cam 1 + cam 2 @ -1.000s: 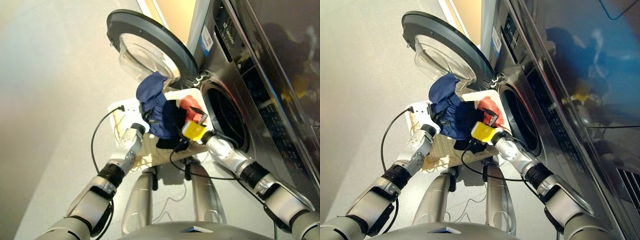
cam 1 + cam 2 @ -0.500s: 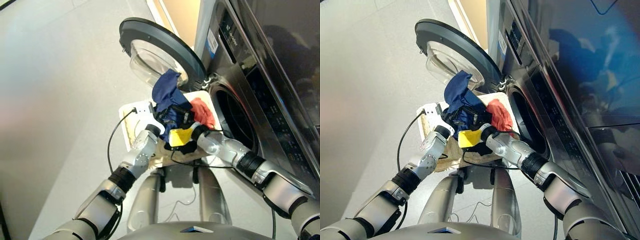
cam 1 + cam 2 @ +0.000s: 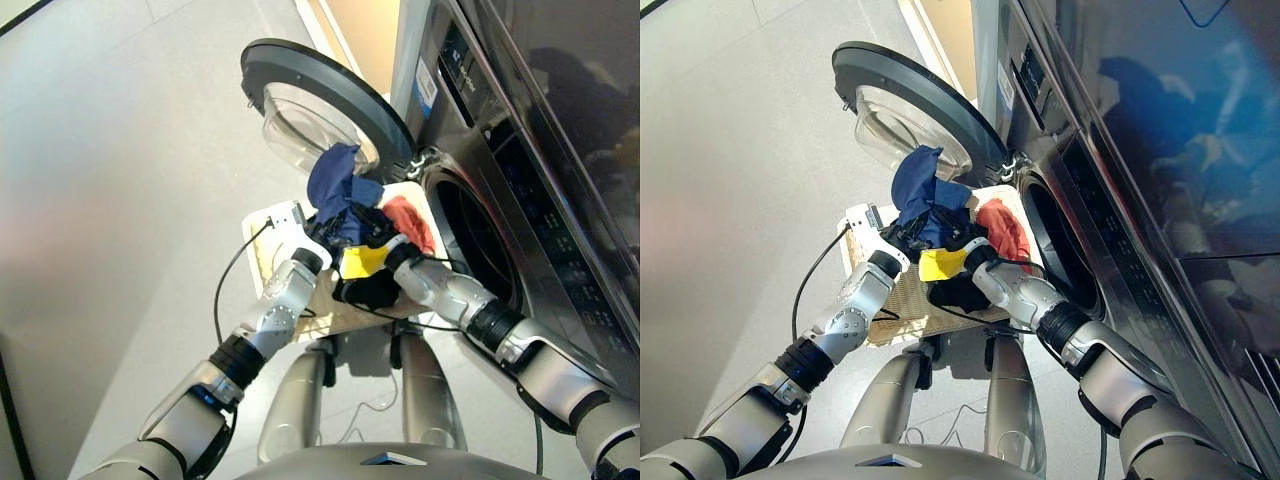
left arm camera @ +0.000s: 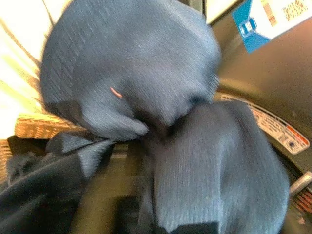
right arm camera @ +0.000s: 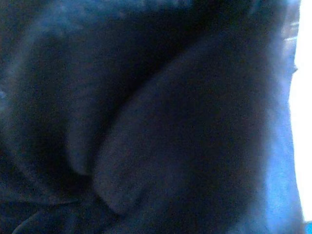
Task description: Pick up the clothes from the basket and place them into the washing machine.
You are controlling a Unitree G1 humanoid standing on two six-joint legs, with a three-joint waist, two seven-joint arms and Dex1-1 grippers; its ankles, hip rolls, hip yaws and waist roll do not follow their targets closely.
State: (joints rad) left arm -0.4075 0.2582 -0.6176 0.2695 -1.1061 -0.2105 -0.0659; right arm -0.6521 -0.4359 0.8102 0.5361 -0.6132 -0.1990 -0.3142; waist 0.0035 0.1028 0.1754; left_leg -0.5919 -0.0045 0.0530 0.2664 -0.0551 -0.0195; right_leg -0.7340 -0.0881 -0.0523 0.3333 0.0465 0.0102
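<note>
- My two arms reach out in front of me, over the basket (image 3: 262,268).
- My left hand (image 3: 318,232) is at the left side of the navy blue cloth (image 3: 338,190). That cloth fills its wrist view, so I cannot tell if the hand is wide or closed.
- My right hand (image 3: 368,240) is pushed into the same pile from the other side. Its wrist view shows only dark cloth, so I cannot tell its grip either.
- The navy blue cloth is bunched up high between my two hands, above the basket.
- The black cloth (image 3: 370,291) lies low in the basket, just under my right wrist.
- The coral-red cloth (image 3: 412,222) lies in the basket on the side next to the washing machine (image 3: 520,180).
- The basket sits right in front of the machine.
- The round drum mouth (image 3: 470,245) is dark, just past the red cloth.
- The round door (image 3: 318,105) stands swung open, behind the blue cloth.
</note>
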